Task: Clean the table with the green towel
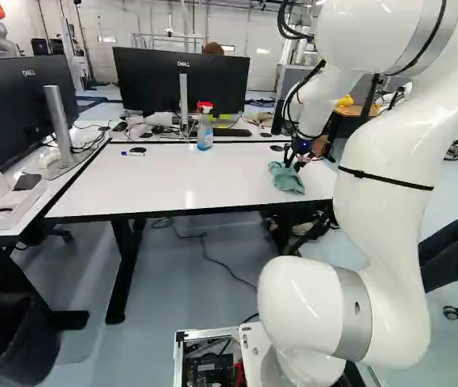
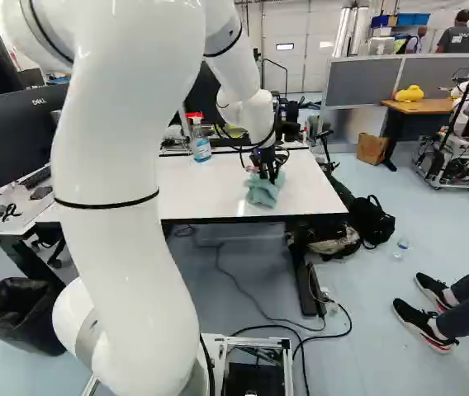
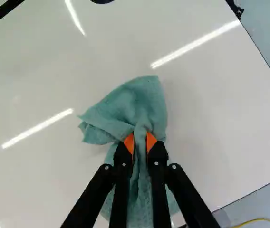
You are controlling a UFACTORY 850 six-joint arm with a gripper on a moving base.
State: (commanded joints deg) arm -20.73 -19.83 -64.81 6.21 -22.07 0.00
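The gripper [image 3: 140, 151] pinches the towel [image 3: 144, 107] by a bunched fold, I'd say so the loose cloth can spread and wipe. It lies on the bench [image 1: 189, 181], near its right end.

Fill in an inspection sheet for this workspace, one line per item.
Surface: white tabletop, with bright light reflections; spills: nothing seen.
Job's things: green towel, crumpled on the tabletop near its right end in the left base view.
Clutter: spray bottle upright near the far edge; marker lying nearby.
Gripper: shut on the towel, a fold pinched between its orange pads.
Cables: one loose on the floor beneath the table; others bunched around the monitor's foot, beyond the far edge.
Surroundings: black bin at the left of the left base view; another robot at the right of the right base view.
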